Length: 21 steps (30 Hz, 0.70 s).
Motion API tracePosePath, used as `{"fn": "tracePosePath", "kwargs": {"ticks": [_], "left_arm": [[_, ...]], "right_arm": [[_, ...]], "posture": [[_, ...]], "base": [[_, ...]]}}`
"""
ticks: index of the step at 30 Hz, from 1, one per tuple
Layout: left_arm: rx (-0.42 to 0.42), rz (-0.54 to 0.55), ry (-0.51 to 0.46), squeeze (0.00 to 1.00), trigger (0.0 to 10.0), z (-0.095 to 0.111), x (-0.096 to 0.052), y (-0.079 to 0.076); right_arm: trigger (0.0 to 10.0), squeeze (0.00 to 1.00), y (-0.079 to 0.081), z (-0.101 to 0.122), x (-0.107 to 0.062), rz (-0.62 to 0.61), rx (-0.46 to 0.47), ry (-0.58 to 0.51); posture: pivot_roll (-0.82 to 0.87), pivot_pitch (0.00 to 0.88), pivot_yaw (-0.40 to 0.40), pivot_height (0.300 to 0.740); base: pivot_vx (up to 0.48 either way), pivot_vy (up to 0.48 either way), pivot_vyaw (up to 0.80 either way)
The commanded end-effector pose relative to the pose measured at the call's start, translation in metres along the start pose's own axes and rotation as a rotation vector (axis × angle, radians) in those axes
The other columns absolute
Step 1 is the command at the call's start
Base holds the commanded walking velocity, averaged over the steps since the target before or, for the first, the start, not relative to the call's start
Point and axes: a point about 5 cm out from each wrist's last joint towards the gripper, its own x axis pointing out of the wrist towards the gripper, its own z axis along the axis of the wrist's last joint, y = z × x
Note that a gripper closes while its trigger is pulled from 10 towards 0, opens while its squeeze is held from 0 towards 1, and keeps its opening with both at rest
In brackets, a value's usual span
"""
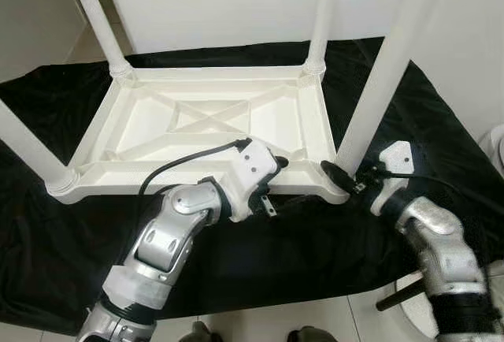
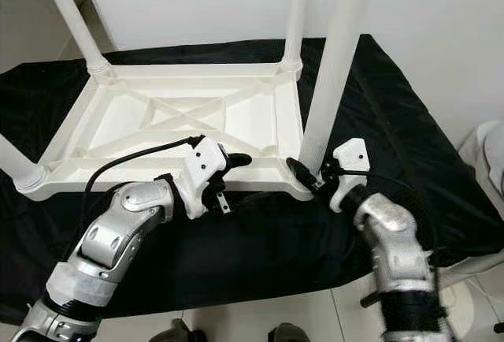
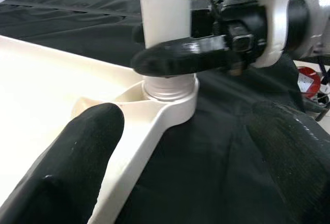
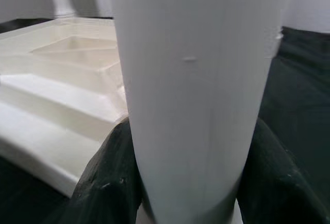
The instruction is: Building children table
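Observation:
A white plastic children's table lies upside down on a black cloth, its legs pointing up. My right gripper is shut on the near right leg just above its socket. In the right wrist view that leg stands between the two black fingers. My left gripper is open and straddles the table's near rim, a little left of that corner. One of its fingers lies over the inside of the tabletop, the other over the cloth.
Three more legs stand at the far left, far right and near left corners. A white wall rises close behind. A white object sits off the cloth's right edge, and pale floor tiles run along the front.

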Motion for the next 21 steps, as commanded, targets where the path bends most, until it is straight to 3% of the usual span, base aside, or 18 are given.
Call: {"fn": "tracePosePath", "kwargs": {"ticks": [1, 3, 4, 8, 11, 17, 21], "left_arm": [[0.003, 0.036, 0.006, 0.0, 10.0, -0.002, -0.001, 0.001], [0.003, 0.035, 0.006, 0.0, 10.0, -0.002, -0.001, 0.001], [0.006, 0.035, 0.009, 0.0, 10.0, -0.003, -0.002, 0.0], [0.007, 0.036, 0.01, 0.0, 10.0, -0.003, -0.002, 0.0], [0.0, 0.043, 0.008, 0.0, 10.0, -0.004, -0.001, -0.002], [-0.015, 0.049, 0.003, 0.0, 10.0, -0.004, -0.001, -0.004], [-0.021, 0.049, -0.002, 0.0, 10.0, -0.004, 0.0, -0.005]], "right_arm": [[10.0, 0.0, 0.001, -0.004, -0.002, -0.105, 0.039, 0.002], [10.0, 0.0, 0.005, -0.003, -0.001, -0.137, 0.049, -0.009], [10.0, 0.0, 0.014, 0.0, 0.0, -0.23, 0.062, -0.027], [10.0, 0.0, 0.017, 0.0, 0.0, -0.271, 0.065, -0.025], [10.0, 0.0, 0.037, -0.002, 0.004, -0.498, 0.106, 0.009], [10.0, 0.0, 0.054, 0.003, 0.01, -0.55, 0.144, 0.001], [10.0, 0.0, 0.056, 0.006, 0.011, -0.533, 0.143, -0.015]], "posture": [[-0.16, 0.09, 0.089, 0.74], [-0.17, 0.092, 0.088, 0.74], [-0.17, 0.093, 0.089, 0.74], [-0.17, 0.095, 0.086, 0.74], [-0.17, 0.1, 0.074, 0.74], [-0.17, 0.101, 0.069, 0.74], [-0.17, 0.1, 0.065, 0.74]], "base": [[0.0, 0.0, 0.0], [0.0, 0.0, 0.0], [0.0, 0.0, 0.0], [0.0, 0.0, 0.0], [0.0, 0.0, 0.0], [0.0, 0.0, 0.0], [0.0, 0.0, 0.0]]}}
